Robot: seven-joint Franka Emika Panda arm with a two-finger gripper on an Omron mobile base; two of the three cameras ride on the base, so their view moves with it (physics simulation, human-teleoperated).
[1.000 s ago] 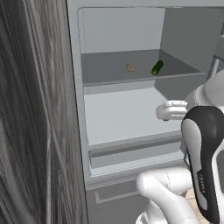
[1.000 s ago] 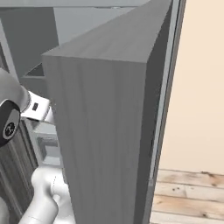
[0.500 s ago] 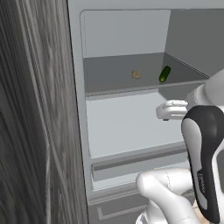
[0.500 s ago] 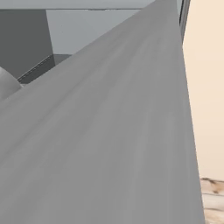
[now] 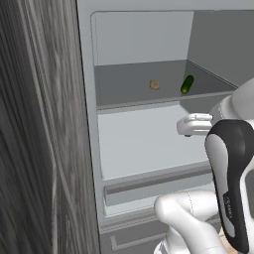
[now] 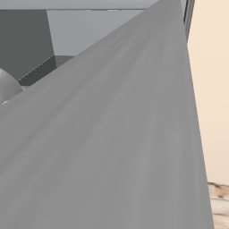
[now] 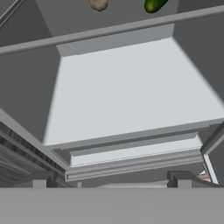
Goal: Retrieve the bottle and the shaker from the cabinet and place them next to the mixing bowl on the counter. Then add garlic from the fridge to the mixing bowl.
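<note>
The fridge point(image 5: 141, 39) stands open in front of me, with pale grey shelves inside. The garlic point(image 5: 155, 85), a small tan lump, lies on the upper shelf, and it also sits at the top edge of the hand view point(image 7: 99, 4). My gripper point(image 5: 187, 126) hovers in front of the middle shelf, below and to the right of the garlic. It is open, its dark fingertips point(image 7: 38, 180) wide apart with nothing between them. The bottle, shaker, mixing bowl, cabinet and counter are out of view.
A green cucumber-like vegetable point(image 5: 187, 84) lies to the right of the garlic on the same shelf. A drawer point(image 5: 149, 184) sits under the bare middle shelf point(image 7: 127, 92). A dark woodgrain panel point(image 5: 34, 149) borders the left. The grey fridge door point(image 6: 116, 152) looms close on the right.
The whole picture has shifted: the base has driven closer, so the fridge interior looks larger and the door crowds the right base view. The gripper stays open.
</note>
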